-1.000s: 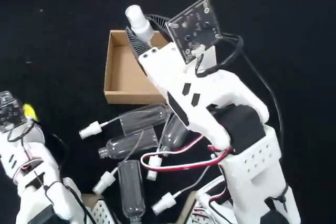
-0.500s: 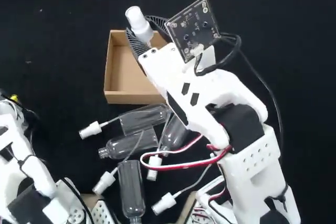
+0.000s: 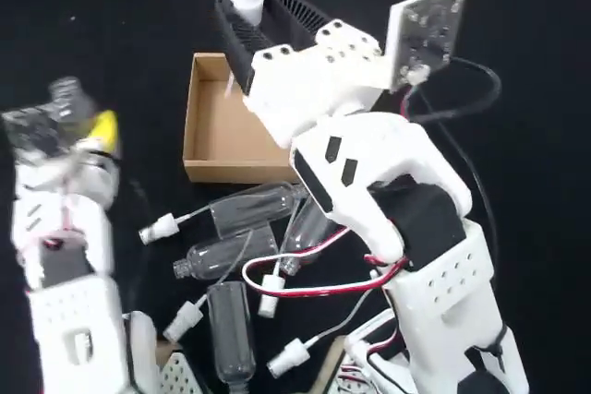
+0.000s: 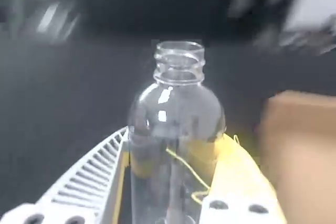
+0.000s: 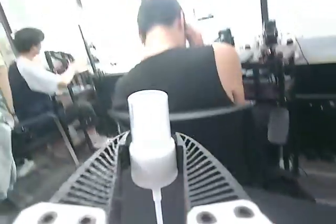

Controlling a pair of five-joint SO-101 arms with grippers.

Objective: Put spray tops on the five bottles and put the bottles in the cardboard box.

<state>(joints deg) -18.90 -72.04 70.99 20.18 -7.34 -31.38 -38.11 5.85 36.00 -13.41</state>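
The left fingers (image 4: 236, 177) are clamped on an open bottle (image 4: 178, 103) above the counter (image 3: 111, 34), left of the cardboard box (image 3: 189, 126). The right fingers (image 5: 210, 171) grip a spray top (image 5: 149, 114) over the box's far edge. Capping seems in hand; next the top's tube must enter the bottle's neck.

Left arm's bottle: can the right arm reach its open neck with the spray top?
Probably yes: the left gripper holds the bottle raised, neck uncapped, and nothing stands between it and the spray top in the right gripper.

No legible text, labels or numbers on anything.
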